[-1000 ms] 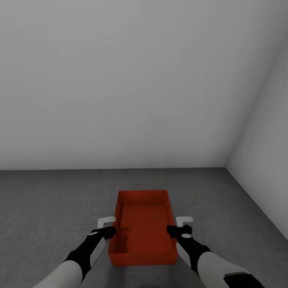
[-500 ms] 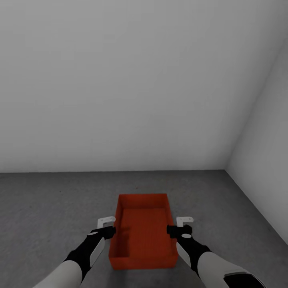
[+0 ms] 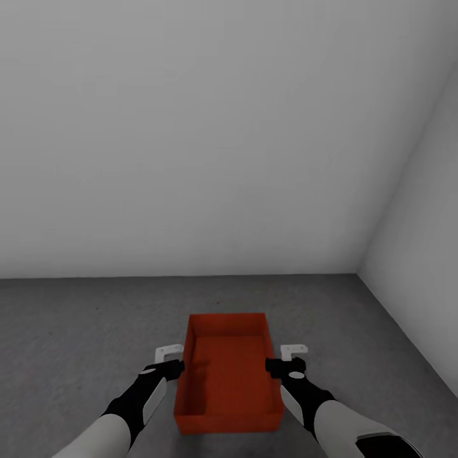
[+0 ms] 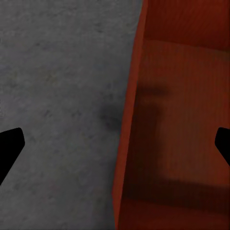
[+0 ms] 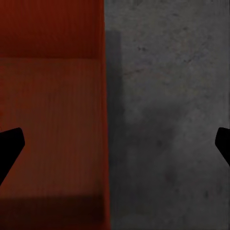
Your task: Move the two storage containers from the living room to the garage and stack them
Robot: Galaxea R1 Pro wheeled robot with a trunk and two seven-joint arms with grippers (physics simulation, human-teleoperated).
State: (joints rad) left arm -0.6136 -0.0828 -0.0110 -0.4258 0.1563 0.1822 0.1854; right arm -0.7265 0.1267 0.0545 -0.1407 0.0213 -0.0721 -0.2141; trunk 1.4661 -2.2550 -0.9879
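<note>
One red-orange storage container (image 3: 229, 375) stands lidless and with nothing in it on the garage's dark grey concrete floor (image 3: 76, 331). My left gripper (image 3: 173, 367) is at its left long wall and my right gripper (image 3: 277, 366) at its right long wall. In the left wrist view the left gripper (image 4: 117, 143) is open, its dark fingertips far apart on either side of the container's wall (image 4: 125, 143). In the right wrist view the right gripper (image 5: 115, 143) is open the same way astride the other wall (image 5: 106, 143). Neither gripper's fingers touch the container.
A plain grey-white wall (image 3: 191, 127) rises a short way beyond the container. A second wall (image 3: 426, 254) meets it at a corner on the right. Bare concrete floor (image 5: 167, 120) stretches to the left and right of the container.
The whole head view has shifted down slightly, so the camera moved. The grippers keep their place in the picture, and the container now sits a little lower relative to them.
</note>
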